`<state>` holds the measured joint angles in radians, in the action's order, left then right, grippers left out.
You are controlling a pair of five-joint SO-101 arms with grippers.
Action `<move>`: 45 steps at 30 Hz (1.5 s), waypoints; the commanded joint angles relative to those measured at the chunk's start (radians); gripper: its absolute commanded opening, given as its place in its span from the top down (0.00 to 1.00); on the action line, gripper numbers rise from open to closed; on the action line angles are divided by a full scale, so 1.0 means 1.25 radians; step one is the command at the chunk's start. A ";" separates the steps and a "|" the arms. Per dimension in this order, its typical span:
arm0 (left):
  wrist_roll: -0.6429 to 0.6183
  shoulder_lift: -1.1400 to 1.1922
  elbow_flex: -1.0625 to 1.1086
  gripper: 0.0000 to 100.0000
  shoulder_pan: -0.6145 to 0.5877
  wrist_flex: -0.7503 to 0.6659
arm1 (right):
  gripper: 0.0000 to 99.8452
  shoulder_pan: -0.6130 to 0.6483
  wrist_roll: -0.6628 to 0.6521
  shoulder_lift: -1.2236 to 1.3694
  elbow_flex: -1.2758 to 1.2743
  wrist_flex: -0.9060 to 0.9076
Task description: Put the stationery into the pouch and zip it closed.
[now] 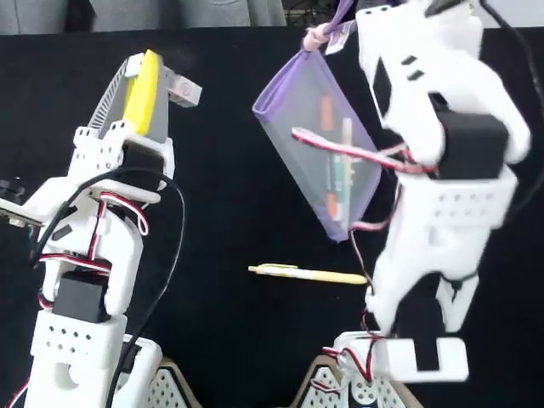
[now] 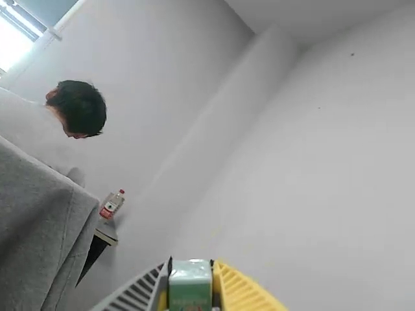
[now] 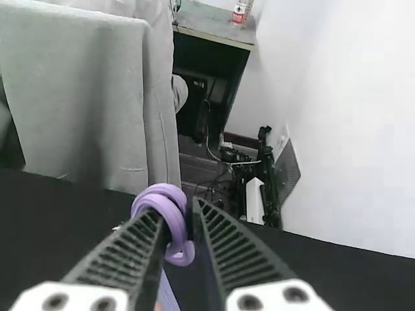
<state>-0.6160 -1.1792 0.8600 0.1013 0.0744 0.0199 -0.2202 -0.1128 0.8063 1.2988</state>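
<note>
Black table [image 1: 221, 170] open left of centre, hanging pouch [image 1: 310, 127] and pen [image 1: 310, 274] obstructing the right

Daylight glares white through the window [image 2: 9, 46], washing out its panes. The wall [image 2: 311, 168] beside the window is softly and evenly bright, shading dimmer away from it. The black table [image 1: 217, 204] is dark and matt; light passes through the translucent pouch [image 1: 313, 127].

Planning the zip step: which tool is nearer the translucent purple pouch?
Right. The right tool clamps the loop of the translucent purple pouch; the left tool, holding a small green-and-white item, is apart from it.
</note>
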 commanded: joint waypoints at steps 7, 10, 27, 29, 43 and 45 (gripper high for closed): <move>-0.002 0.217 -0.041 0.97 0.187 -0.090 | 0.99 -0.009 0.010 -0.118 0.047 0.041; -0.002 0.314 -0.069 0.97 0.220 -0.137 | 0.99 -0.007 0.009 -0.136 0.044 0.045; -0.002 0.454 -0.164 0.97 0.234 -0.257 | 0.99 -0.007 0.009 -0.176 0.044 0.068; -0.002 0.430 -0.177 0.97 0.241 -0.257 | 0.99 -0.007 0.009 -0.177 0.044 0.068; -0.001 0.476 -0.142 0.97 0.290 -0.255 | 0.99 -0.007 0.009 -0.177 0.044 0.068; 0.026 0.497 -0.118 0.97 0.293 -0.257 | 0.99 -0.007 0.009 -0.177 0.044 0.068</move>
<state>-0.6160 -0.5900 0.7050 0.4572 -0.2279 0.0199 -0.2125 -0.3030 0.8155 1.3817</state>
